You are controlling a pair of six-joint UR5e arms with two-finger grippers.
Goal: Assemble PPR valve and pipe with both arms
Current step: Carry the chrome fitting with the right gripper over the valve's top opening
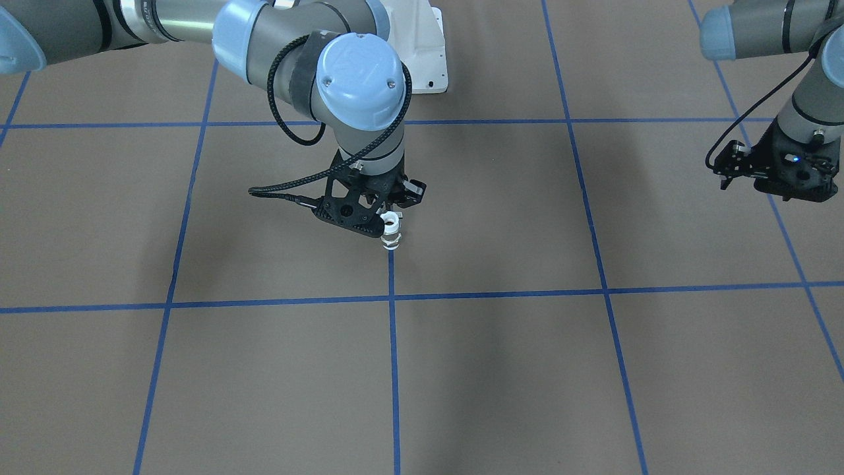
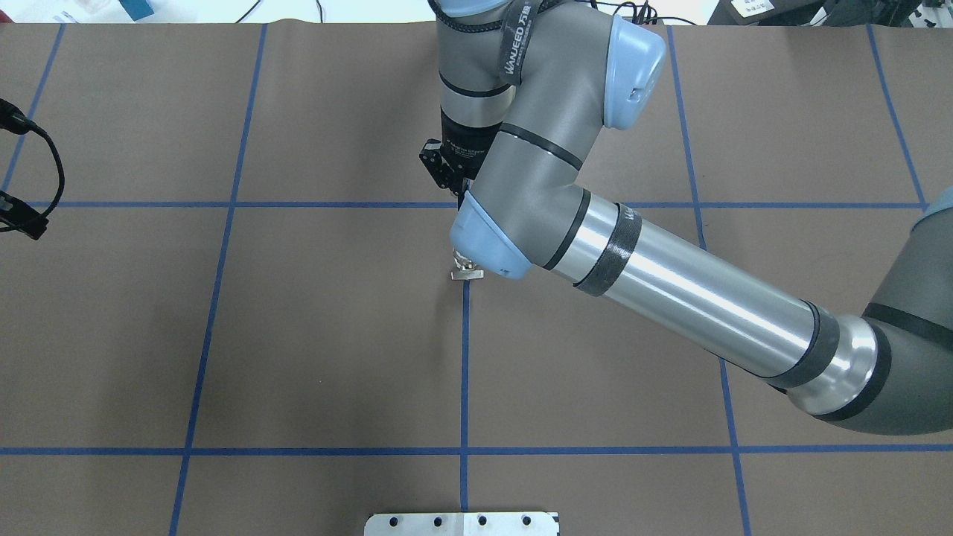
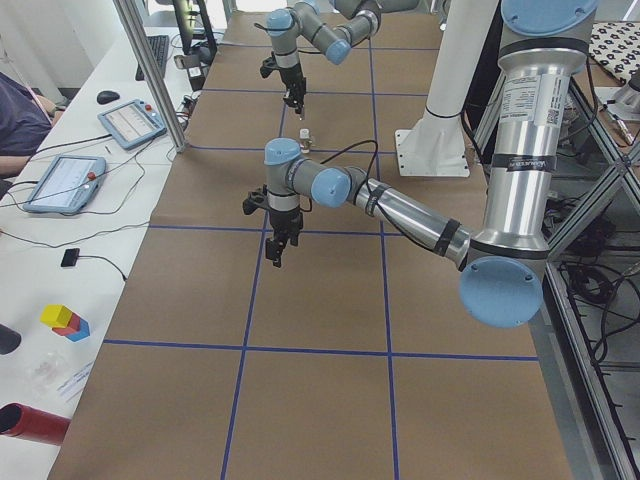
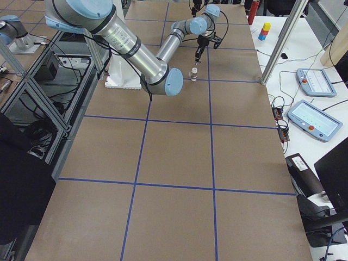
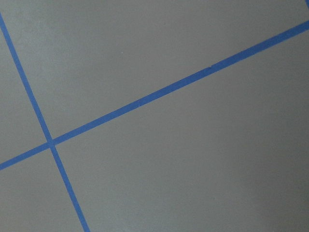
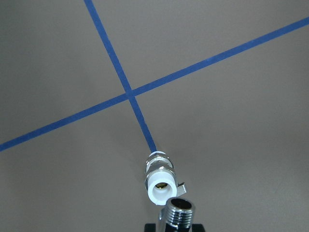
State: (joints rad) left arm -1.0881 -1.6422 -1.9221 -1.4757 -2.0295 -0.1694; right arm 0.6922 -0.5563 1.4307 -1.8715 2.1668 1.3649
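The PPR valve [image 6: 159,181] stands upright on a blue tape line, with its white end up and its grey lever at the side. It also shows in the front-facing view [image 1: 391,236] and, partly under the right arm, in the overhead view [image 2: 467,272]. My right gripper [image 6: 176,226] is shut on the chrome threaded pipe [image 6: 179,212] and holds it just beside and above the valve's top, apart from it. My right gripper also shows in the front-facing view [image 1: 390,212]. My left gripper [image 1: 725,168] hangs far off to the side, empty, and its jaws look open.
The brown table is marked with a blue tape grid [image 1: 393,297]. The robot's white base plate [image 2: 461,523] is at the near edge. A side bench with tablets [image 3: 60,182] and coloured blocks [image 3: 65,320] lies beyond the table's far edge.
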